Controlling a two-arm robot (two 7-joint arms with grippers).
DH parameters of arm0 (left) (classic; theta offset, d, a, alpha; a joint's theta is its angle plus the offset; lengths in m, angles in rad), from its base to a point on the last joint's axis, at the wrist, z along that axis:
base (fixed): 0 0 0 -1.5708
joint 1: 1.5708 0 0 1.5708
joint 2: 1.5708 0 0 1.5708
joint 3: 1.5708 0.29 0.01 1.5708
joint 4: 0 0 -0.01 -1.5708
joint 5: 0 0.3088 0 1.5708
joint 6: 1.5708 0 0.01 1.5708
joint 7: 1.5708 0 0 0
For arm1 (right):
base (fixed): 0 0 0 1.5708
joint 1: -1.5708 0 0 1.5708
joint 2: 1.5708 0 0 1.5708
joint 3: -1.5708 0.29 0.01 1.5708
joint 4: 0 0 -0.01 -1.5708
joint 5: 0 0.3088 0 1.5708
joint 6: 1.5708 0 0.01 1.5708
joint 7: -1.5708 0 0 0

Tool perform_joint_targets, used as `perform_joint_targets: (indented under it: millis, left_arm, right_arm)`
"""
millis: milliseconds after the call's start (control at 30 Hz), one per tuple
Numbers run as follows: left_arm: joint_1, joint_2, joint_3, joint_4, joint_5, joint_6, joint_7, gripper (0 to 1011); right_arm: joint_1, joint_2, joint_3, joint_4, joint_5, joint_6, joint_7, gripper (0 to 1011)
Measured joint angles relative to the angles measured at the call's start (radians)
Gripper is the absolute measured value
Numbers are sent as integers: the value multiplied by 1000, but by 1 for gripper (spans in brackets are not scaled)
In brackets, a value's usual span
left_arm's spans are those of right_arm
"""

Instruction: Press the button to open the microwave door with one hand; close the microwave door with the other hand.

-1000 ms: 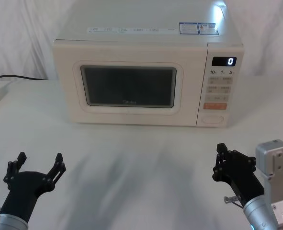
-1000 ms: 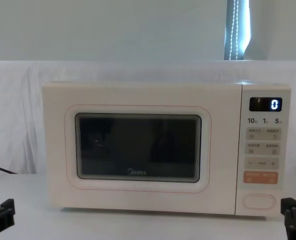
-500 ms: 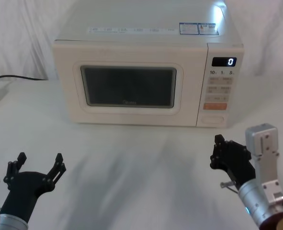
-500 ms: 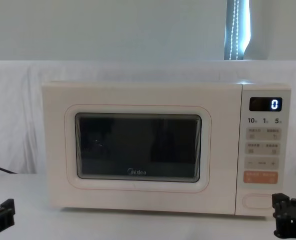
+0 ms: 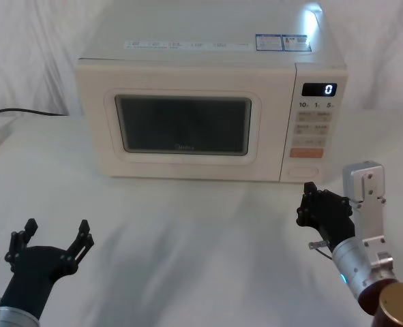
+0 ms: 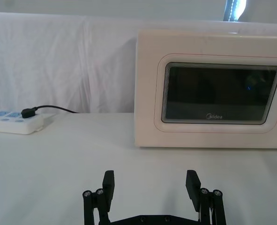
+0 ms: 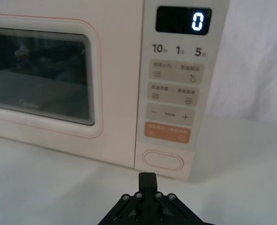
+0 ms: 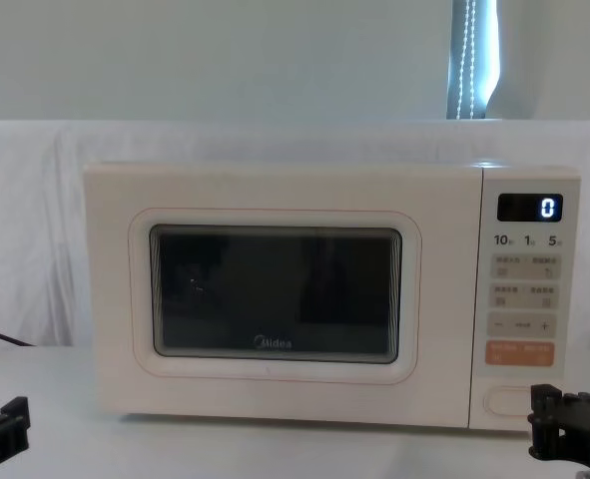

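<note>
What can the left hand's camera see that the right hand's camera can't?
The left wrist view alone has the white power strip with its black plug, the microwave door's left edge, and the open left gripper. The right wrist view alone has the control panel: the lit 0 display, the orange key, the button, and the shut right gripper just before it. Both share the door's dark window and the white table.

The right gripper [image 7: 147, 180], fingers together, points at the button [image 7: 163, 160].
</note>
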Motion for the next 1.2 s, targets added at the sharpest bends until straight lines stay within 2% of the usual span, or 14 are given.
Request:
perform_joint_targets:
  millis: [167,500,1200]
  left_arm:
    - [0,0,0,0,0,0,0,1001]
    - [0,0,0,0,0,0,0,1001]
    - [0,0,0,0,0,0,0,1001]
  right_arm:
    - [41,-22,17,68,12,-19,-1,0]
    - [98,-38,27,155,0,-36,-15,0]
    - [192,-49,25,255,-43,2,-19,0]
